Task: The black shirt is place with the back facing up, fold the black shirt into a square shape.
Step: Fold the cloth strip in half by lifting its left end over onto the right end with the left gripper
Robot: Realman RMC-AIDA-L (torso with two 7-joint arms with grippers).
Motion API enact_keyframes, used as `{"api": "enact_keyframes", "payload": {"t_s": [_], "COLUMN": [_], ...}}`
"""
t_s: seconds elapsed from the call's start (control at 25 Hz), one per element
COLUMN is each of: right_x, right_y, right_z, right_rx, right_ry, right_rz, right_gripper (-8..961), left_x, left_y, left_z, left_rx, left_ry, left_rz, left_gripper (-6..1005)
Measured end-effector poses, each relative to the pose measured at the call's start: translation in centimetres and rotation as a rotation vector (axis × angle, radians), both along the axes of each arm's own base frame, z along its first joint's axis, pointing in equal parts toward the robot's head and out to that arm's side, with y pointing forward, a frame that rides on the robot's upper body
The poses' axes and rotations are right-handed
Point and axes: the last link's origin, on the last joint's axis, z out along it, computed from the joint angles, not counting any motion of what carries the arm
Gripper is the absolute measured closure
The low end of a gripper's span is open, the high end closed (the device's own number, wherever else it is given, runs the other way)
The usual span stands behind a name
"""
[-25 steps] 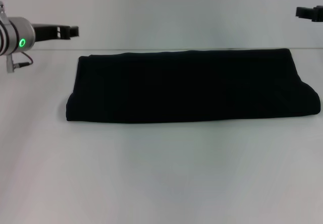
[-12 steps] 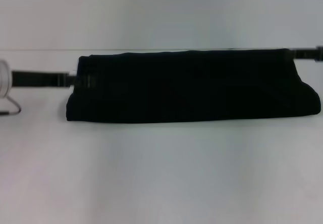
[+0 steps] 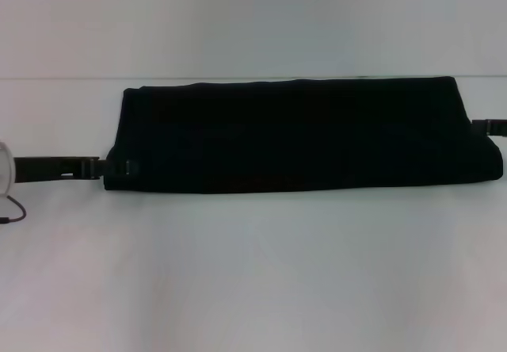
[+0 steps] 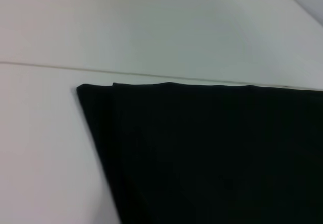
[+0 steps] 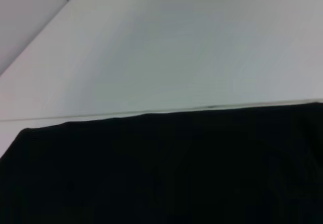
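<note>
White table (image 3: 253,273) fills the lower frame. Across mid-frame lies the black shirt (image 3: 301,134), folded into a long horizontal band. Left tool (image 3: 101,166) reaches in from the left edge, at the band's lower left corner; right tool (image 3: 489,127) meets the band's right end. Whether either tool is open or closed cannot be told.

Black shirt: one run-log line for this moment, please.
black shirt: folded into long band on table | left end effector: at its left end | right end effector: at its right end
</note>
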Motion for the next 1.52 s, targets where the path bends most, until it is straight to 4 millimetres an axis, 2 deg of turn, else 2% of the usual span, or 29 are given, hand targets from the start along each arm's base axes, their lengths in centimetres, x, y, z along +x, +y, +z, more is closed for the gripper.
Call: {"api": "enact_keyframes", "payload": {"t_s": [0.32, 0.84, 1.28, 1.52], "right_x": [0.2, 0.3, 1.5, 1.7], "right_y": [-0.2, -0.1, 0.1, 0.2], "right_z": [-0.2, 0.1, 0.0, -0.5], "right_rx": [-0.001, 0.008, 0.002, 0.001], "right_ry": [0.002, 0.000, -0.078, -0.091], "right_rz": [-0.006, -0.016, -0.091, -0.105], "right_gripper": [69, 78, 96, 106], "left_x": [-0.6, -0.3, -0.4, -0.3], "left_y": [1.1, 1.0, 1.4, 1.6], "left_z": [-1.2, -1.5, -1.5, -1.5], "left_rx": [-0.003, -0.034, -0.023, -0.024], "left_ry": [0.067, 0.070, 0.090, 0.098], "left_rz": [0.026, 0.005, 0.005, 0.001], "left_gripper": [113, 164, 384, 602]}}
